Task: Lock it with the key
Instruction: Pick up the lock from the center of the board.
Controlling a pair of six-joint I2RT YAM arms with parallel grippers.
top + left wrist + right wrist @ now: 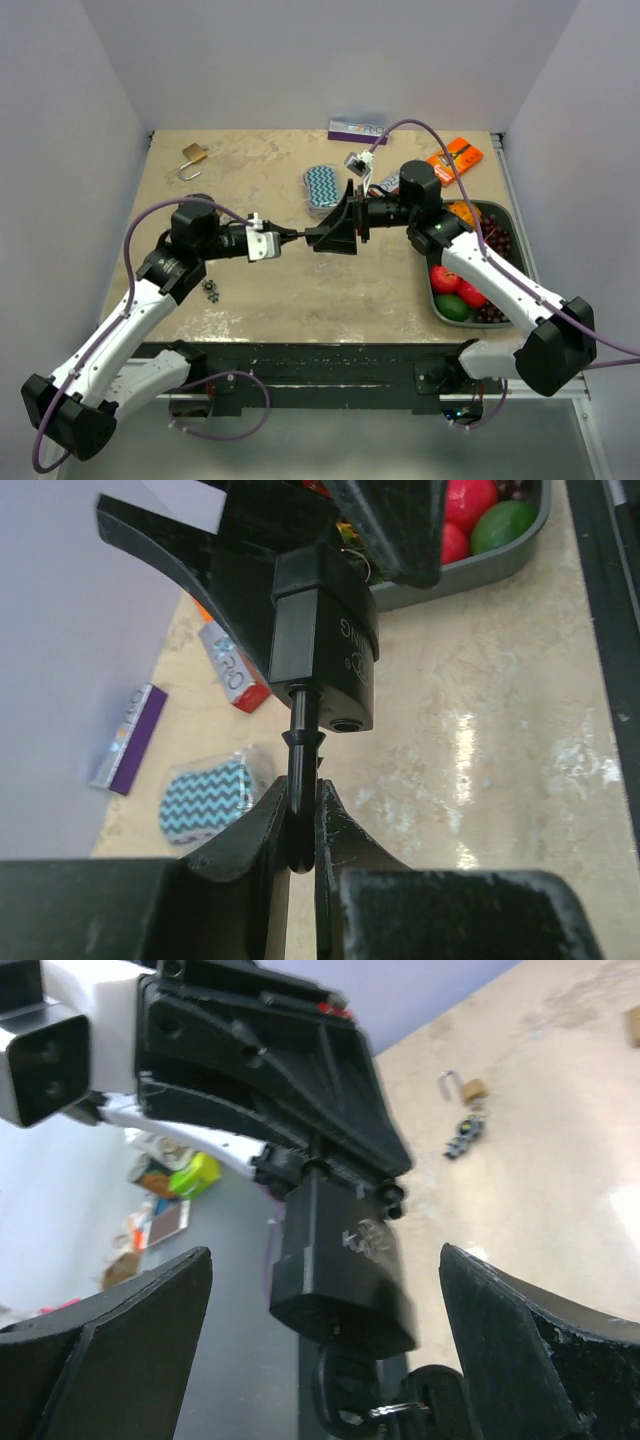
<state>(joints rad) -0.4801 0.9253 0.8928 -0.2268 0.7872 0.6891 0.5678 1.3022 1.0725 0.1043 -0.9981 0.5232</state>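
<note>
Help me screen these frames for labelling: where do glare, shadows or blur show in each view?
Top external: evenly lit and sharp, with only soft shadows. Left wrist: bright glare patches on the table; the left tool is dark and shows little detail. Right wrist: the black padlock and the background are slightly blurred.

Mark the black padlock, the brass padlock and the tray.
black padlock (335,650), left wrist view, on its body.
brass padlock (195,153), top view, on its body.
tray (470,570), left wrist view, on its grey wall.
</note>
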